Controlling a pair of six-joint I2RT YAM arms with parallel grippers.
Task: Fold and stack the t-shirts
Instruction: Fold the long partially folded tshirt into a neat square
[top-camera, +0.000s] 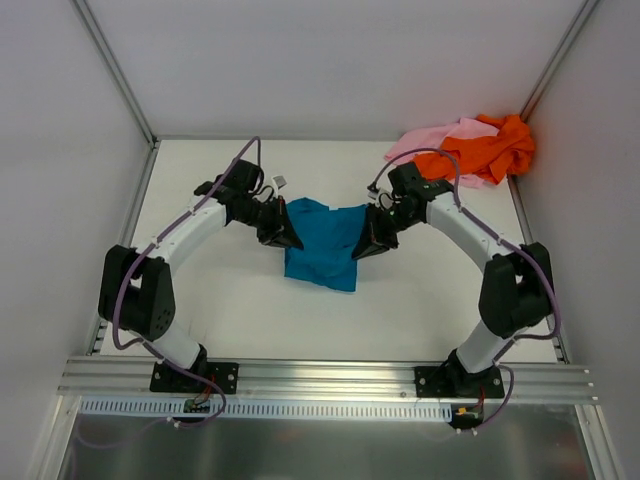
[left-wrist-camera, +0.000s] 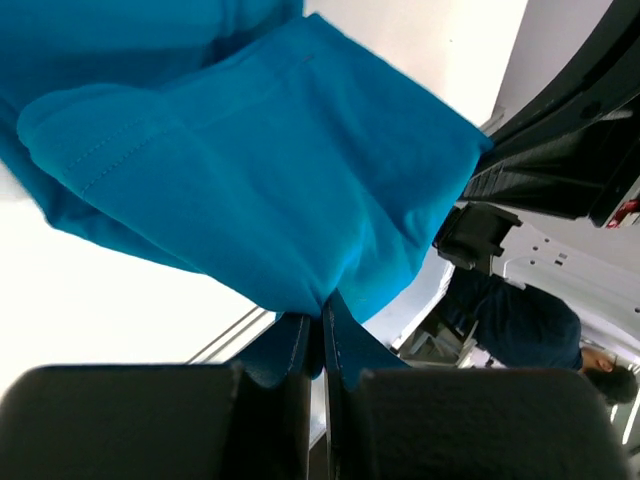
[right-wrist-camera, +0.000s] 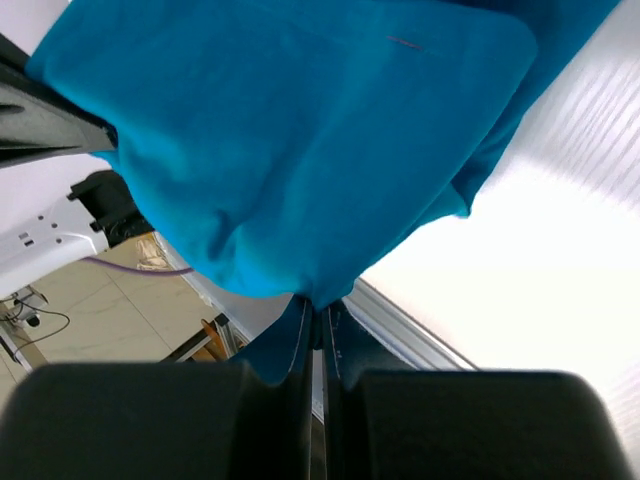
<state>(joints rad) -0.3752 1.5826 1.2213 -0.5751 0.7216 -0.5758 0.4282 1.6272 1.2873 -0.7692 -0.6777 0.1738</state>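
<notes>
The teal-blue t-shirt (top-camera: 322, 243) hangs between my two grippers above the middle of the table, its lower edge drooping toward the near side. My left gripper (top-camera: 290, 238) is shut on its left corner; in the left wrist view the cloth (left-wrist-camera: 260, 170) is pinched between the fingers (left-wrist-camera: 290, 350). My right gripper (top-camera: 362, 242) is shut on its right corner; the right wrist view shows the cloth (right-wrist-camera: 290, 150) clamped at the fingertips (right-wrist-camera: 300, 330). The orange t-shirt (top-camera: 490, 145) and the pale pink t-shirt (top-camera: 430, 140) lie crumpled together at the far right corner.
White walls close the table at the back and both sides. A small white tag-like piece is fixed to the left arm's wrist. An aluminium rail (top-camera: 330, 380) runs along the near edge by the arm bases.
</notes>
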